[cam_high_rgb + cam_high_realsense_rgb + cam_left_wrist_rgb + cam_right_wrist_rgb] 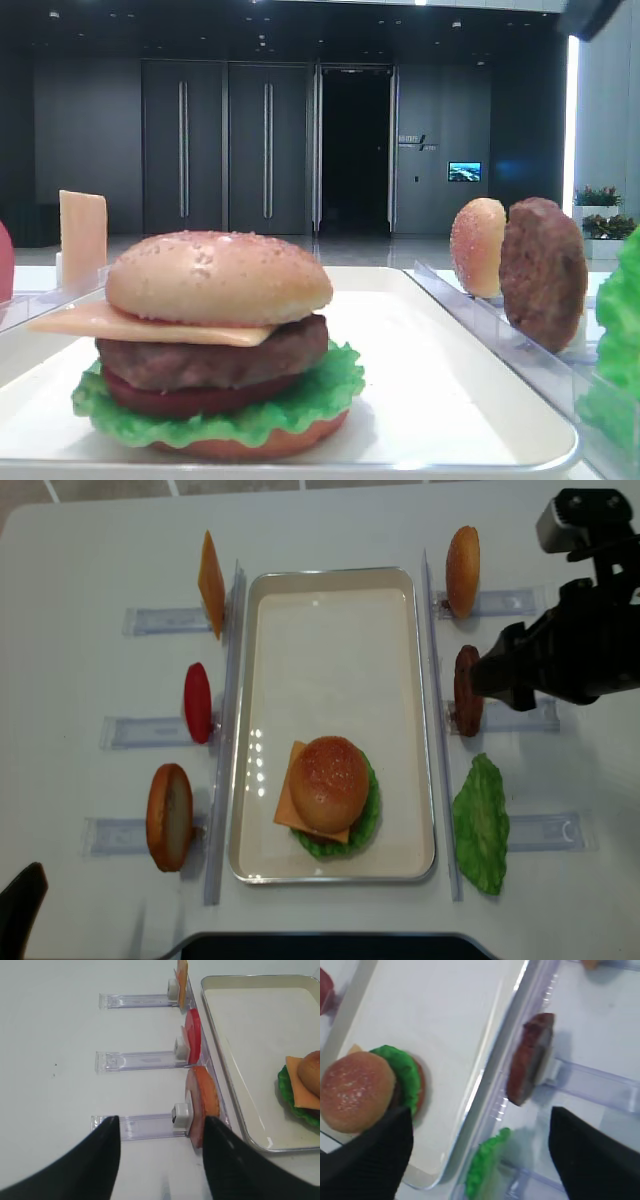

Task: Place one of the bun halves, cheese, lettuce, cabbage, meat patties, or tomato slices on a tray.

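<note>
A: What sits on the tray (250, 680) at this moment?

B: One stacked burger near its front end. A seeded bun half (329, 777) is on top, a square of cheese (286, 806) juts out under it toward the left, then a meat patty (215, 362), a tomato slice (190, 400) and a frill of lettuce (300, 405), all resting on a flat bottom bun (265, 445). The far end of the tray is bare white.

A: And the spare pieces?

B: They stand on edge in clear racks (160, 620) on the table (90, 560), either side of the tray. On the left: a cheese slice (211, 583) farthest back, a red tomato slice (197, 702) in the middle, and an orange-brown bun (169, 816) nearest the front. On the right: a second seeded bun half (462, 571) at the back, a second patty (467, 690) in the middle, and a loose lettuce leaf (481, 824) lying flatter at the front.

A: Where is the right tool (480, 1150)?

B: Above the right racks, just beside the upright patty, with nothing between its fingers (592, 1157). They stand wide apart; the wrist view looks down past them at the patty, the leaf and the burger.

A: The left tool (160, 1160)?

B: Low at the front left corner of the table, barely in the overhead view. Its fingers (227, 1160) are spread and hold nothing, and the orange-brown bun in the nearest rack is just ahead of them.
</note>
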`<action>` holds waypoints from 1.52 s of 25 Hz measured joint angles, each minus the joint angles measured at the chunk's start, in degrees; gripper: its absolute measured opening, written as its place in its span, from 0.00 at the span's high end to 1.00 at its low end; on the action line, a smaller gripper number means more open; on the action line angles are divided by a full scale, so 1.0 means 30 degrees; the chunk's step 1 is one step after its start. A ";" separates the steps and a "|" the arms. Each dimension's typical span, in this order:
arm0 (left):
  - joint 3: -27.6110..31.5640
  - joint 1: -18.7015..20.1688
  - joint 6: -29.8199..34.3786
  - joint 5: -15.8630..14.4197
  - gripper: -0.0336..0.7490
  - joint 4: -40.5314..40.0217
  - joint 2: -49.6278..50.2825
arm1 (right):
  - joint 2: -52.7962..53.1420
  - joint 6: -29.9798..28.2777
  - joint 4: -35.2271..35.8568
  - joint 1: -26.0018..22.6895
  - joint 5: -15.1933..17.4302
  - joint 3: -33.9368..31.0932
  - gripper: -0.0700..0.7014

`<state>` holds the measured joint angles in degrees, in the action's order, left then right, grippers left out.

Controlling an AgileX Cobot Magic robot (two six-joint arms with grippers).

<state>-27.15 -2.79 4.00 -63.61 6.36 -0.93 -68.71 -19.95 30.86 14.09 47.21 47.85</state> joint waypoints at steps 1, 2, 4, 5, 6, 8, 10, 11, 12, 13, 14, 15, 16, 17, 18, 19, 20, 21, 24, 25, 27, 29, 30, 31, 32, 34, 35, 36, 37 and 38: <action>0.0000 0.0000 0.0000 0.0000 0.43 0.0000 0.0000 | 0.0306 0.0208 -0.0682 -0.0490 0.0396 0.0000 0.19; 0.0000 0.0000 0.0000 0.0000 0.43 0.0000 0.0000 | 0.0667 0.0462 -0.1390 -0.1050 0.0804 0.0000 0.19; 0.0000 0.0000 0.0000 0.0000 0.43 0.0000 0.0000 | 0.1362 0.0905 -0.2807 -0.2079 0.1441 0.0000 0.19; 0.0000 0.0000 0.0000 0.0000 0.43 0.0000 0.0000 | 0.1647 0.1175 -0.3587 -0.2464 0.1769 0.0000 0.19; 0.0000 0.0000 0.0000 0.0000 0.43 0.0000 0.0000 | 0.1985 0.1524 -0.4238 -0.2889 0.2091 0.0000 0.19; 0.0000 0.0000 0.0000 0.0000 0.43 0.0000 0.0000 | 0.2639 0.2457 -0.5723 -0.3534 0.2662 0.0000 0.19; 0.0000 0.0000 0.0000 0.0000 0.43 0.0000 0.0000 | 0.3189 0.3648 -0.7002 -0.3988 0.3310 0.0000 0.19; 0.0000 0.0000 0.0000 0.0000 0.43 0.0000 0.0000 | 0.3446 0.4166 -0.7697 -0.4104 0.3606 0.0000 0.19; 0.0000 0.0000 0.0000 0.0000 0.43 0.0000 0.0000 | 0.3649 0.4529 -0.8362 -0.4150 0.3909 0.0000 0.19; 0.0000 0.0000 0.0000 0.0000 0.43 0.0000 0.0000 | 0.3876 0.4881 -0.8915 -0.4154 0.4262 0.0000 0.19; 0.0000 0.0000 0.0000 0.0000 0.43 0.0000 0.0000 | 0.4093 0.5135 -0.9309 -0.4154 0.4533 0.0000 0.19; 0.0000 0.0000 0.0000 0.0000 0.43 0.0000 0.0000 | 0.4299 0.5244 -0.9641 -0.4171 0.4854 0.0000 0.19; 0.0000 0.0000 0.0000 0.0000 0.43 0.0000 0.0000 | 0.4464 0.5335 -0.9895 -0.4169 0.5186 0.0000 0.19; 0.0000 0.0000 0.0000 0.0000 0.43 0.0000 0.0000 | 0.4678 0.5384 -0.9984 -0.4169 0.5515 0.0000 0.19; 0.0000 0.0000 0.0000 0.0000 0.43 0.0000 0.0000 | 0.4903 0.5381 -1.0059 -0.4169 0.5768 0.0000 0.19; 0.0000 0.0000 0.0000 0.0000 0.43 0.0000 0.0000 | 0.5119 0.5381 -1.0057 -0.4169 0.6014 -0.0038 0.19; 0.0000 0.0000 0.0000 0.0000 0.43 0.0000 0.0000 | 0.5440 0.5407 -1.0063 -0.4169 0.6158 -0.0180 0.19; 0.0000 0.0000 0.0000 0.0000 0.43 0.0000 0.0000 | 0.5824 0.5492 -1.0063 -0.4169 0.6253 -0.0343 0.19; 0.0000 0.0000 0.0000 0.0000 0.43 0.0000 0.0000 | 0.7462 0.6100 -1.0063 -0.4169 0.6465 -0.1283 0.19; 0.0000 0.0000 0.0000 0.0000 0.43 0.0000 0.0000 | 0.8448 0.6315 -1.0063 -0.4169 0.6479 -0.1681 0.19; 0.0000 0.0000 0.0000 0.0000 0.43 0.0000 0.0000 | 0.9558 0.6650 -1.0063 -0.4169 0.6554 -0.2418 0.19; 0.0000 0.0000 0.0000 0.0000 0.43 0.0000 0.0000 | 1.0688 0.6777 -1.0063 -0.4169 0.6554 -0.3204 0.19; 0.0000 0.0000 0.0000 0.0000 0.43 0.0000 0.0000 | 1.1215 0.6795 -1.0063 -0.4169 0.6554 -0.3580 0.19; 0.0000 0.0000 0.0000 0.0000 0.43 0.0000 0.0000 | 1.1846 0.6818 -1.0063 -0.4169 0.6554 -0.3890 0.19; 0.0000 0.0000 0.0000 0.0000 0.43 0.0000 0.0000 | 1.2440 0.6835 -1.0063 -0.4169 0.6535 -0.4247 0.19; 0.0000 0.0000 0.0000 0.0000 0.43 0.0000 0.0000 | 1.3536 0.6840 -1.0063 -0.4169 0.6355 -0.4833 0.19; 0.0000 0.0000 0.0000 0.0000 0.43 0.0000 0.0000 | 1.4138 0.6856 -1.0063 -0.4169 0.6130 -0.5144 0.19; 0.0000 0.0000 0.0000 0.0000 0.43 0.0000 0.0000 | 1.4755 0.6856 -1.0063 -0.4169 0.5939 -0.5473 0.19; 0.0000 0.0000 0.0000 0.0000 0.43 0.0000 0.0000 | 1.5267 0.6856 -1.0063 -0.4169 0.5780 -0.5782 0.19; 0.0000 0.0000 0.0000 0.0000 0.43 0.0000 0.0000 | 1.5841 0.6856 -1.0063 -0.4169 0.5780 -0.5961 0.19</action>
<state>-27.15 -2.79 4.00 -63.61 6.36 -0.93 -21.19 0.62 0.68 1.58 64.55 29.96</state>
